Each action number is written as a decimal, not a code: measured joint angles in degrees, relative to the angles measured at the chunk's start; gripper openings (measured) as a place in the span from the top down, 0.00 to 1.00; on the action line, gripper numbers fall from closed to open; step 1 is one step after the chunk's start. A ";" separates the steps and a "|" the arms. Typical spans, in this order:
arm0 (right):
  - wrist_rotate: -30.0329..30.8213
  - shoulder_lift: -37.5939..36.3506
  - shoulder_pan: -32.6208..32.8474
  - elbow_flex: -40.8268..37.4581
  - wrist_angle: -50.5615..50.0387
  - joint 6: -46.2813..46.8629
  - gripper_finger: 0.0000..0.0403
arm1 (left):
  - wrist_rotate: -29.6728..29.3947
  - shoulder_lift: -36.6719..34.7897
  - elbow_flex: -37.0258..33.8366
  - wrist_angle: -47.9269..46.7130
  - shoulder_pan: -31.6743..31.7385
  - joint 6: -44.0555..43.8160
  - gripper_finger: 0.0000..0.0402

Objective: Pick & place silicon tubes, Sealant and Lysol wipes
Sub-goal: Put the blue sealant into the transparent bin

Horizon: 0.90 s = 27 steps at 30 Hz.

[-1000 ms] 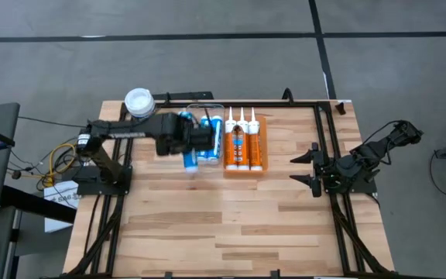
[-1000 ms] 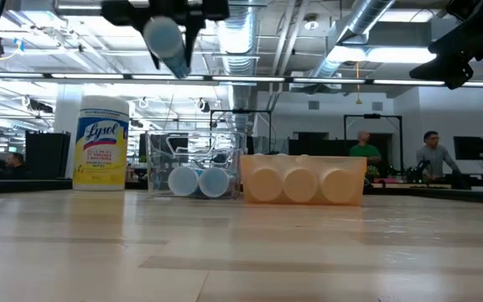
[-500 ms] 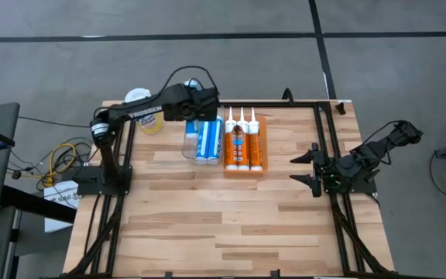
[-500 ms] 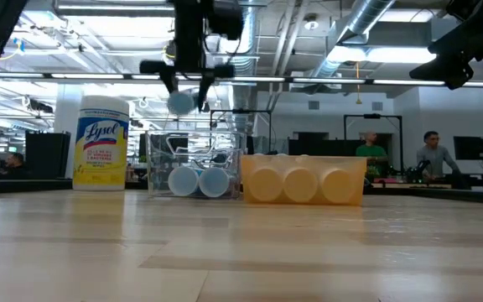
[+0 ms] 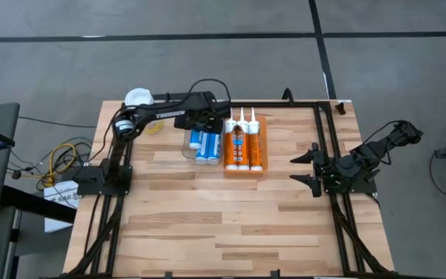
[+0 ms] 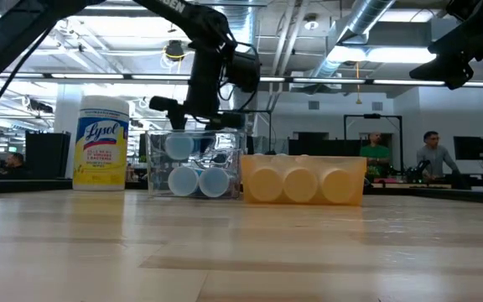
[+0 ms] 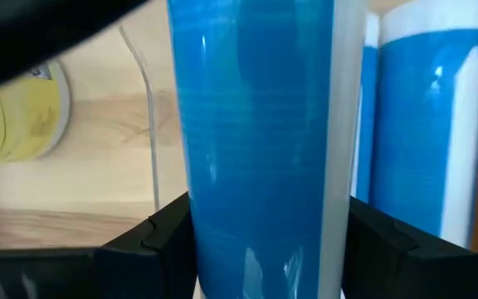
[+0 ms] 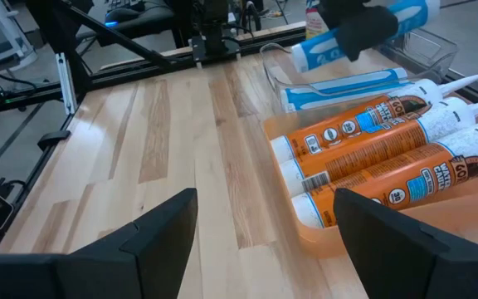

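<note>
My left gripper (image 5: 204,121) is shut on a blue silicon tube (image 6: 179,145) and holds it over the clear tray (image 6: 153,164). Two more blue tubes (image 5: 204,146) lie side by side in that tray. Three orange sealant tubes (image 5: 244,146) lie in the orange tray (image 6: 304,163) to its right. The Lysol wipes canister (image 6: 101,143) stands upright at the far left corner, partly behind the left arm in the high view. My right gripper (image 5: 303,169) waits open at the table's right edge. My left gripper pinches the blue tube's body (image 7: 256,166) about mid-length between its two fingers (image 7: 160,241), which lie across it. The fingers come steeply from above. The tube hangs roughly level, parallel to the two tubes in the tray and just above them; whether it touches them I cannot tell.
The wooden table top (image 5: 231,217) stretches from the trays to the near edge. A black frame (image 5: 324,132) runs along the table's sides. Cables (image 5: 60,159) hang off the left side. People (image 6: 430,147) stand in the room behind.
My left gripper has swung toward the far edge and then come down over the clear tray, rolling its wrist on the way. The blue tube it carries has sunk from high above the table to just over the two tubes in the tray, turning from slanted to level.
</note>
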 joint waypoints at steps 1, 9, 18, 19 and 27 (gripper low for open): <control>0.00 0.00 0.00 0.00 0.01 0.00 0.31 | 0.32 0.25 0.00 -0.33 0.00 -0.01 0.50; 0.11 0.00 0.00 0.00 -0.07 0.00 0.31 | 3.60 0.69 0.00 -1.77 -0.01 -0.03 0.50; 0.11 0.00 0.00 0.00 -0.08 0.00 0.31 | 8.10 0.80 -0.02 -2.98 -1.59 -1.17 0.50; 0.11 0.00 0.00 0.00 -0.07 0.00 0.31 | 8.66 0.80 -0.02 -2.96 -1.66 -1.22 0.50; 0.07 0.00 0.00 0.00 0.02 0.01 0.31 | 8.64 0.80 -0.02 -5.27 -1.81 -1.39 0.50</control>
